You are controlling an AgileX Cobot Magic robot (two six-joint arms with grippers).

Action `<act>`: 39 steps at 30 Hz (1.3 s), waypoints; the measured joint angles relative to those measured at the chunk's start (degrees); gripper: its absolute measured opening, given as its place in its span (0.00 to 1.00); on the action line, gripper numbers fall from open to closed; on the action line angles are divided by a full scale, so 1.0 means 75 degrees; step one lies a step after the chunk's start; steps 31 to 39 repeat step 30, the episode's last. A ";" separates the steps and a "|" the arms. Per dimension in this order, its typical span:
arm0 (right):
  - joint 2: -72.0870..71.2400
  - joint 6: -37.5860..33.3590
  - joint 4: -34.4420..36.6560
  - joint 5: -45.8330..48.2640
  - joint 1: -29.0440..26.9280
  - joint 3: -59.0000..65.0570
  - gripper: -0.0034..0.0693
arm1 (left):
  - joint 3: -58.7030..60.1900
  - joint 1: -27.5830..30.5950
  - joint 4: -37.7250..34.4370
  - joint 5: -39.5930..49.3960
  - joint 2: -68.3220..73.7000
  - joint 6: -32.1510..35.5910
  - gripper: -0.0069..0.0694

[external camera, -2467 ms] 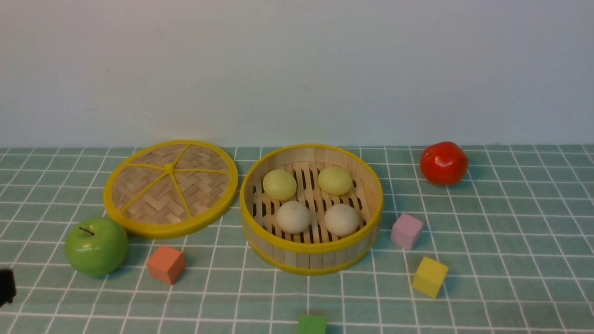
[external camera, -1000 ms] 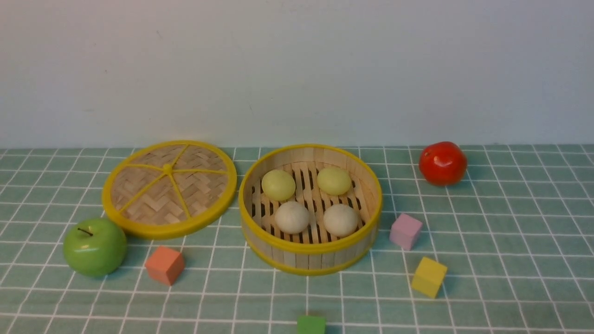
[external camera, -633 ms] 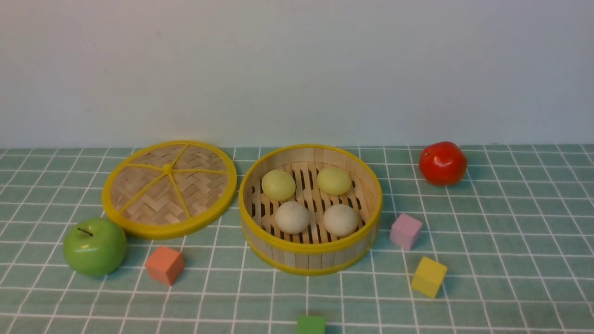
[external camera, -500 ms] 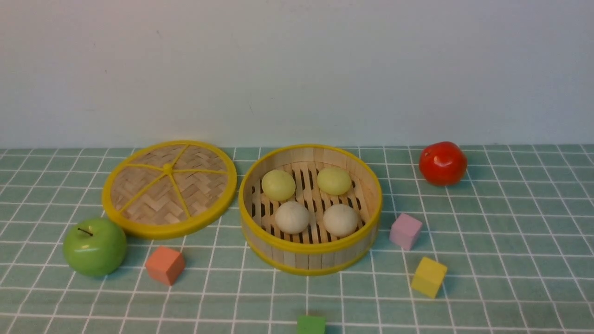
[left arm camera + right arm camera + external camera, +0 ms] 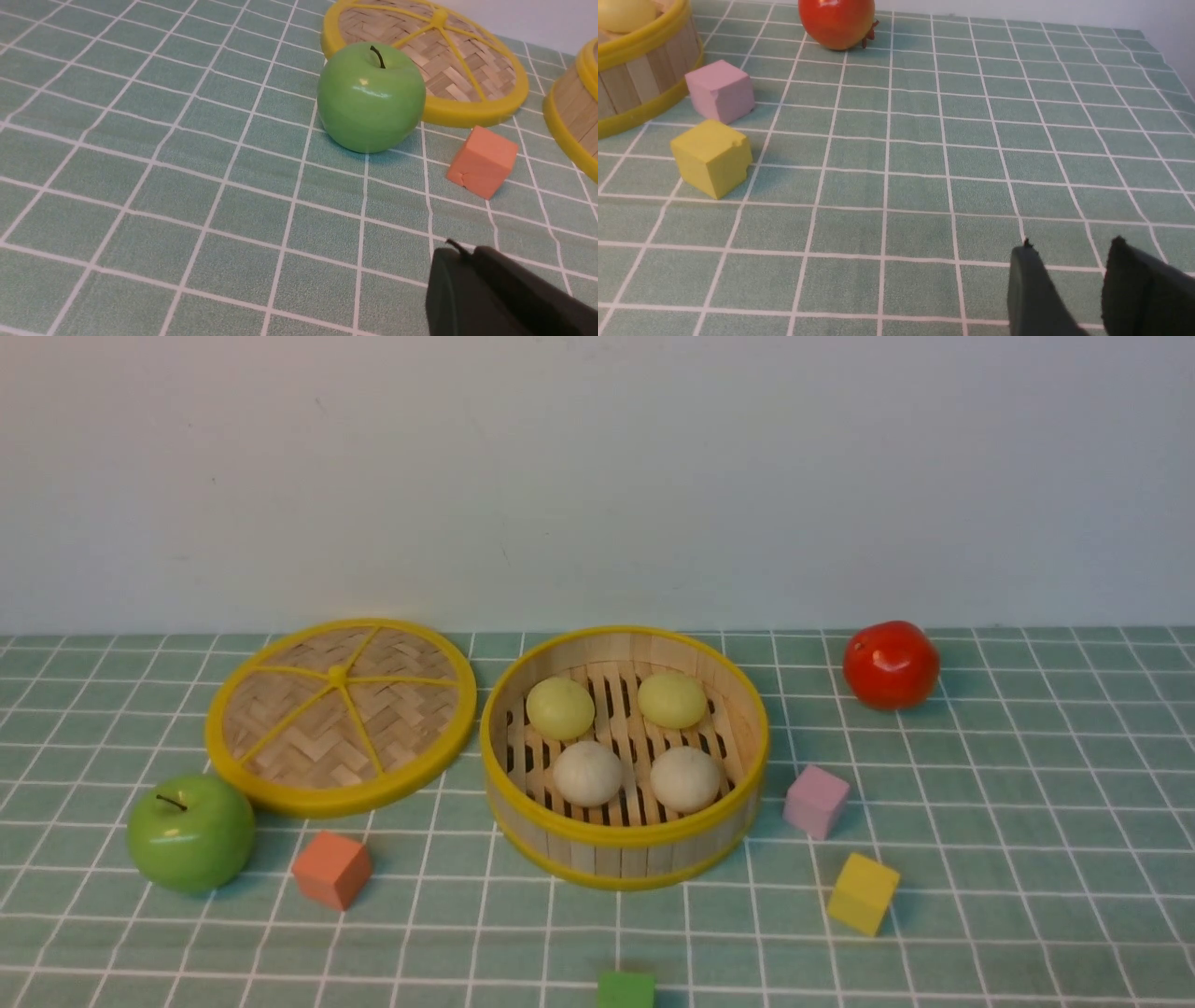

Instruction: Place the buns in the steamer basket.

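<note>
Resting unchanged in steamer basket (image 5: 624, 835), buns (image 5: 589, 772); left end effector (image 5: 462, 252) narrow, right end effector (image 5: 1069, 245) parted, empty.

The worktop (image 5: 1027, 821) wears a green checked cloth. On it: the steamer basket (image 5: 624, 859) at centre frame, a woven lid (image 5: 341, 714) left of it, a green apple (image 5: 190, 833) lower left, a pomegranate (image 5: 891, 665) upper right, and orange (image 5: 331, 868), pink (image 5: 817, 800), yellow (image 5: 864, 892) and green (image 5: 626, 989) cubes.
</note>
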 joint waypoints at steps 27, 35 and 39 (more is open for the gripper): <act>0.0000 0.0000 0.0000 0.0000 0.0000 0.0000 0.38 | 0.0000 0.0000 0.0007 0.0000 0.0000 0.0000 0.17; 0.0000 0.0000 0.0000 0.0000 0.0000 0.0000 0.38 | 0.0000 0.0000 0.0009 0.0000 0.0000 0.0000 0.17; 0.0000 0.0000 0.0000 0.0000 0.0000 0.0000 0.38 | 0.0000 0.0000 0.0009 0.0000 0.0000 0.0000 0.17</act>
